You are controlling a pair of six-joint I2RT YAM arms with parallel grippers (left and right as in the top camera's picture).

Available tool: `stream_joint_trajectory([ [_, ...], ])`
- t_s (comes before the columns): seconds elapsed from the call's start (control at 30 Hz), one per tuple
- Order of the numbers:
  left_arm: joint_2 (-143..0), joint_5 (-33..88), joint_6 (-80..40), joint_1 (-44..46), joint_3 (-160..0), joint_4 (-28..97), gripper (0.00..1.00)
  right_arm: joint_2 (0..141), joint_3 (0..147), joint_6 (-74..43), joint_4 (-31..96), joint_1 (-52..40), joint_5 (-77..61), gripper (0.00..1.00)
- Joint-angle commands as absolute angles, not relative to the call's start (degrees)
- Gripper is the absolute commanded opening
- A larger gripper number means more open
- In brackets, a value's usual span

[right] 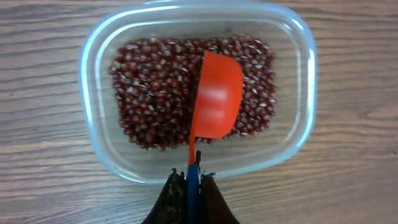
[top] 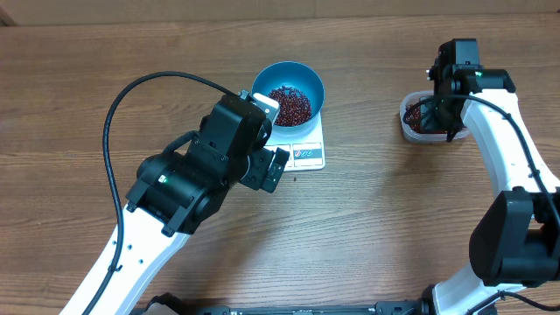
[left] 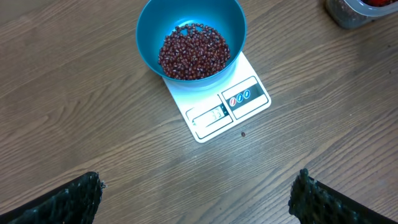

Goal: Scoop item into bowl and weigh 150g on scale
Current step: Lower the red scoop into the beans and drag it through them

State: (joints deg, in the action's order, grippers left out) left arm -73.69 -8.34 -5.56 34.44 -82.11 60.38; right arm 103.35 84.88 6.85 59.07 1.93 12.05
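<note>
A bright-blue bowl [top: 290,92] [left: 191,41] holding dark red-brown beans [left: 193,52] stands on the small white scale [top: 302,150] [left: 227,104]. My left gripper [left: 198,199] hovers open over bare wood just in front of the scale, its fingers [left: 68,199] far apart with nothing between them. More beans [right: 158,87] fill a clear plastic tub [right: 99,43] [top: 408,118] at the right. My right gripper [right: 191,186] is shut on the blue handle of a red scoop [right: 216,99], whose cup sits edge-on over the beans in the tub.
One stray bean [left: 243,133] lies on the wood beside the scale's front edge. The left arm [top: 188,179] stretches across the table's left middle; the right arm [top: 512,149] runs down the right edge. Bare wood [top: 376,227] lies between them.
</note>
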Motion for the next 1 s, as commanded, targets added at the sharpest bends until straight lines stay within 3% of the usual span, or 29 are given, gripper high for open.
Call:
stream_joint_trajectory([
  [0.0,-74.0,-7.9,-4.7,34.0,-82.3,60.2,1.00,103.3,85.6,9.1,58.6,2.0,9.8,0.04],
  [0.97,-74.0,-7.9,-4.7,34.0,-82.3,60.2,1.00,103.7,85.5,14.1,59.5,2.0,1.0,0.04],
])
